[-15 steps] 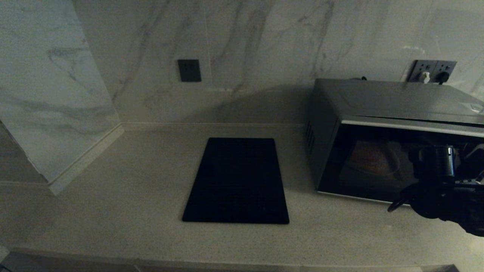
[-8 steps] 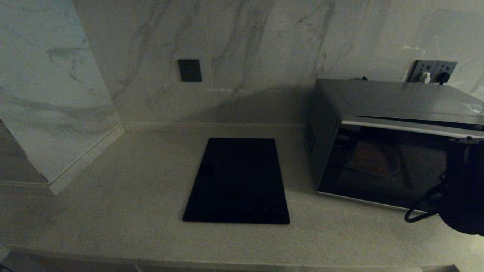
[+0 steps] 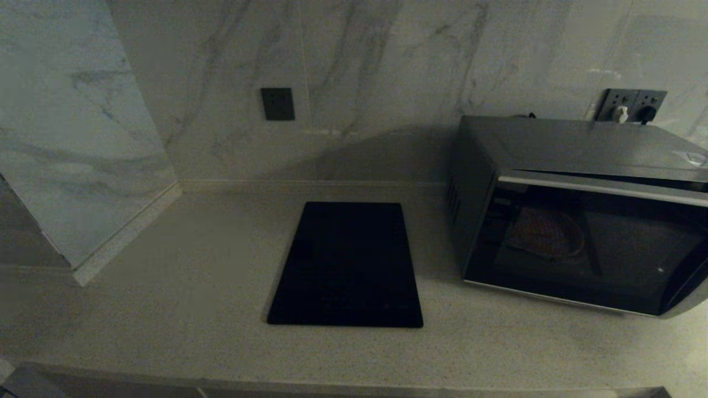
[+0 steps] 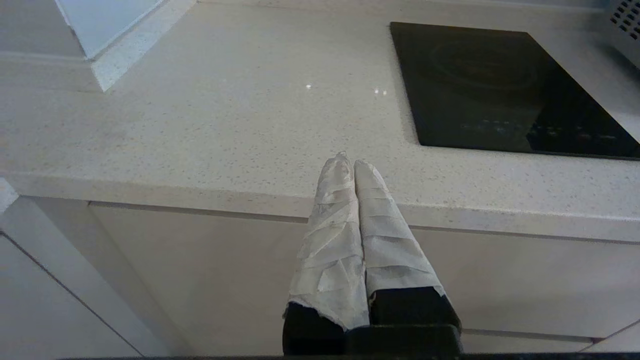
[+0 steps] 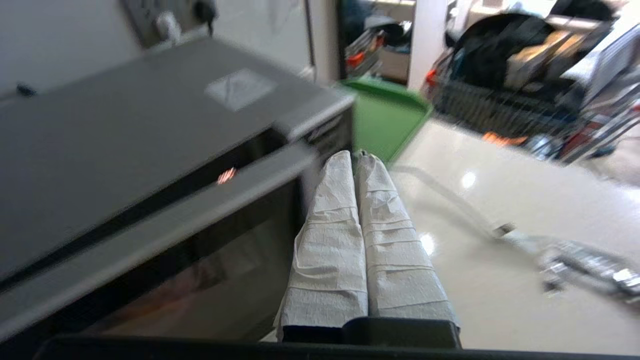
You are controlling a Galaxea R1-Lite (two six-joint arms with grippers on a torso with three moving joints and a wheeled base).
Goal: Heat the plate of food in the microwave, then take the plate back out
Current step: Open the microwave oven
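Right arm gone from the head view; microwave door now unobstructed.

The right gripper [image 5: 356,156], fingers pressed together and empty, hangs by the front right corner of the microwave [image 3: 581,210] on the counter [image 3: 166,287]. The plate of food [image 3: 545,239] sits inside, a dim orange-tan mound behind the slightly open black glass door. The left gripper [image 4: 348,161], fingers together, is parked at the counter's front edge.

black slab [image 3: 345,265] flat on speckled counter [image 3: 166,287] | dark wall switch [image 3: 277,103] on marble wall | outlet [image 3: 630,105] with two plugs | green tray [image 5: 387,117] upright
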